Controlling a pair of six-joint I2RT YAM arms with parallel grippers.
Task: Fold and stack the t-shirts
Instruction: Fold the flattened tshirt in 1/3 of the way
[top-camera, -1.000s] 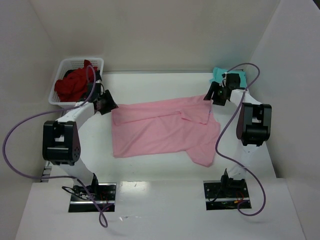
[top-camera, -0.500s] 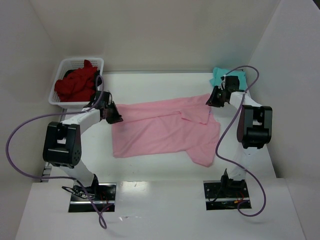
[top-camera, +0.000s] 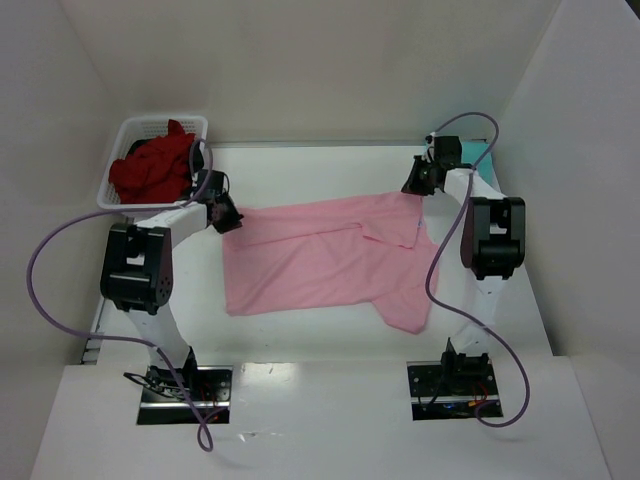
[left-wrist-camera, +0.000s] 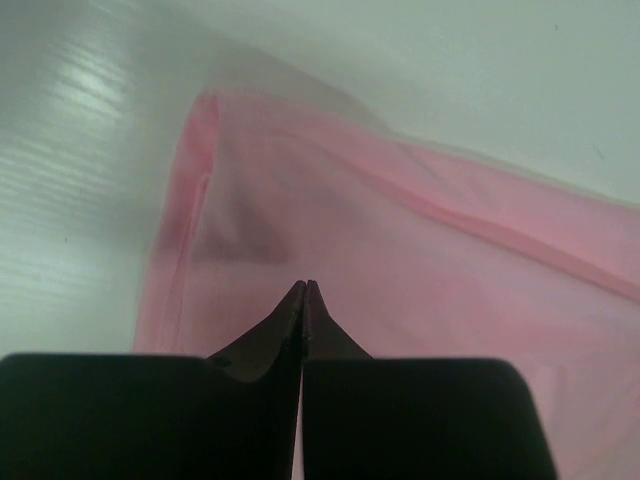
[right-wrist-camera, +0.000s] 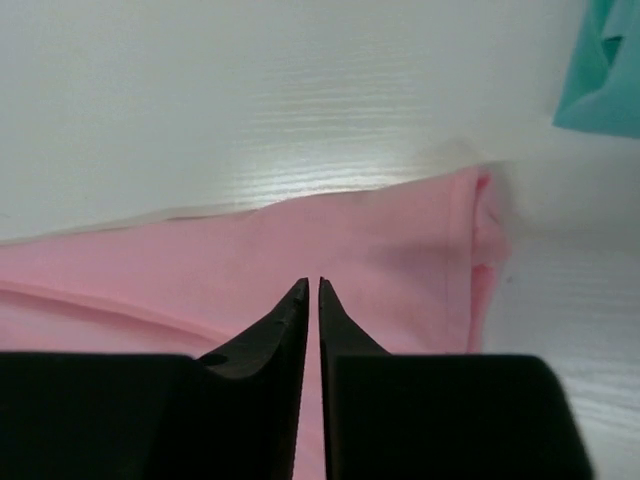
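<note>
Both closed just above pink tee (top-camera: 320, 265) far edge; L fingers (left-wrist-camera: 268, 342), R fingers (right-wrist-camera: 278, 335)

Light pink t-shirt (top-camera: 320, 265), teal t-shirt (right-wrist-camera: 605, 75), dark red t-shirts (top-camera: 150, 170), white lattice basket (top-camera: 118, 150)

No text, label, brand, number or sign can be read anywhere.
</note>
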